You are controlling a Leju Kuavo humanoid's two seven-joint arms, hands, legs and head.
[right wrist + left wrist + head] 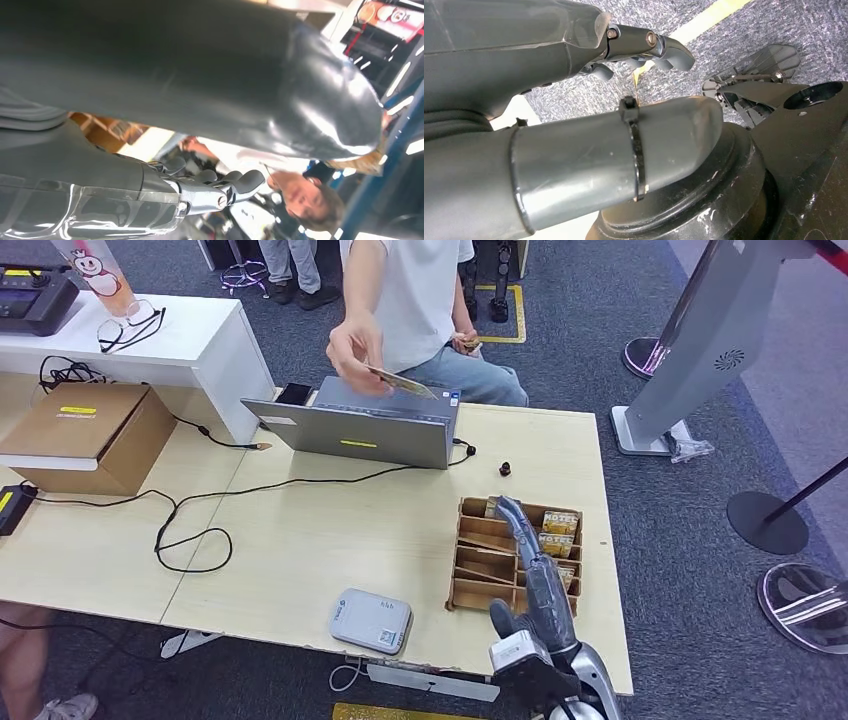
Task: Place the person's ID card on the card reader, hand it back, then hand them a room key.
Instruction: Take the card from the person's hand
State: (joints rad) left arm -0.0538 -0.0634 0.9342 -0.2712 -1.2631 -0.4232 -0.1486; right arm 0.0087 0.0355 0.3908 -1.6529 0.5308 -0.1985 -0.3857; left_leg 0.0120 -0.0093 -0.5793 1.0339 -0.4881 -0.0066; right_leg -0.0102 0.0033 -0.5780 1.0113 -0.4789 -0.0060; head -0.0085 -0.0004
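Awaiting handover: ID card [403, 383] is pinched in the person's hand [353, 348], held out above the laptop [362, 427] at the table's [300, 540] far edge.

Progress, as judged: early; card not yet received, reader [371, 620] at the near edge bare, room keys untouched in the box [515, 558] by the right edge.

Right hand [532, 570]: raised over the box, fingers stretched forward, released, holding nothing.

Left hand [574, 75]: hanging beside the body above carpet, fingers loosely extended, holding nothing.
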